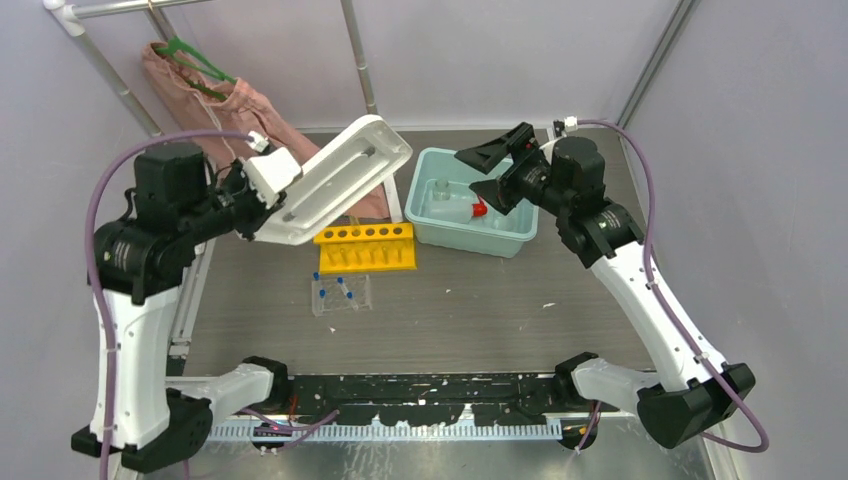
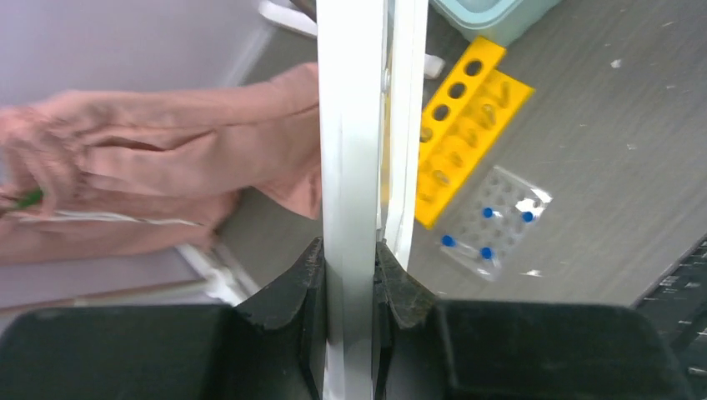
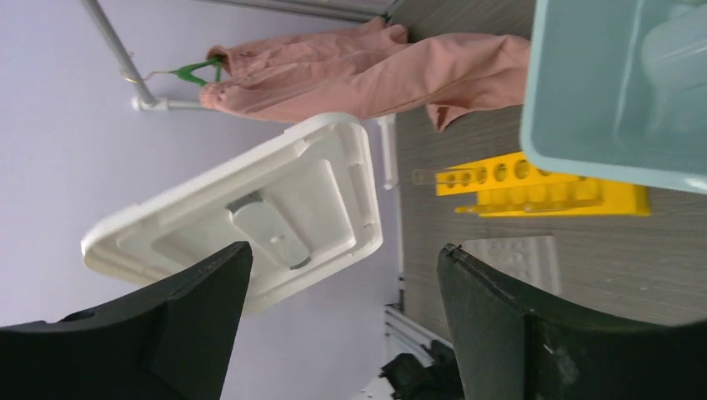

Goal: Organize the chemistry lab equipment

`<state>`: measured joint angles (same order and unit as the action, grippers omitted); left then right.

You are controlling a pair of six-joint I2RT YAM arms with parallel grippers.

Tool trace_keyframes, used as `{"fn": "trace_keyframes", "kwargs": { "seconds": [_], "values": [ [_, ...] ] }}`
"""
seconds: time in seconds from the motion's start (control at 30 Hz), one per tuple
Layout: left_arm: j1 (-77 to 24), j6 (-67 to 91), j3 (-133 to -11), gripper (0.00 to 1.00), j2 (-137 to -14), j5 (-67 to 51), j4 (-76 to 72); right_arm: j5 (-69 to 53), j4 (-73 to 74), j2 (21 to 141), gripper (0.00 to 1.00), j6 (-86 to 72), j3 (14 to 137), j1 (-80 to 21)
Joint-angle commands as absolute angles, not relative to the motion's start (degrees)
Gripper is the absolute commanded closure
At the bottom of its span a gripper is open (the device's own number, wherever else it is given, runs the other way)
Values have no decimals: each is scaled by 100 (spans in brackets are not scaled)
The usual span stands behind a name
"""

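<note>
Squeeze bottle (image 1: 453, 211) sits in teal bin (image 1: 470, 241); right pincer (image 1: 467, 170) wide open above, empty; left pincer (image 2: 348, 254) clamps white lid (image 1: 340, 175).

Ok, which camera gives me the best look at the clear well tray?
Left wrist: the clear well tray lies whole and close, its four blue caps distinct. Top external shows the tray whole but small, near the yellow rack. Right wrist catches only a pale part of it, no caps discernible.

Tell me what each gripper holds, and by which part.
The left gripper clamps the white lid by its rim; the right gripper is open and empty.
</note>
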<state>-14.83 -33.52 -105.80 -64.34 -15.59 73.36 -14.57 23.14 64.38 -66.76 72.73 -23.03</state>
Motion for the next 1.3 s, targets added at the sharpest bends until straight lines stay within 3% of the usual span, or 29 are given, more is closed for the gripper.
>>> {"fn": "trace_keyframes", "kwargs": {
  "seconds": [0.0, 0.43, 0.8, 0.9, 1.03, 1.23, 1.27],
  "values": [
    [-1564, -4684, -10338, 100, -5846, -1384, 6162, -1985, 1321, 6416, 13, -7908, 7254, -2333],
    [-1564, -7767, -7637, 100, -3995, -2112, 3629, -1975, -230, 6885, 13, -9161, 6929, -2992],
    [-1564, -8599, -6561, 100, -3422, -2455, 2565, -1842, -605, 7321, 18, -9227, 6991, -3434],
    [-1564, -8886, -6209, 100, -3261, -2598, 2187, -1811, -792, 7400, 27, -9297, 7023, -3480],
    [-1564, -9379, -5858, 100, -3135, -2783, 1961, -1859, -914, 7494, 57, -9271, 7162, -3486],
    [-1564, -9797, -5677, 100, -3127, -2873, 1871, -1949, -801, 7463, 88, -8990, 7249, -3436],
    [-1564, -9821, -5642, 94, -3121, -2880, 1870, -1951, -841, 7450, 92, -8957, 7232, -3397]
  ]
}}
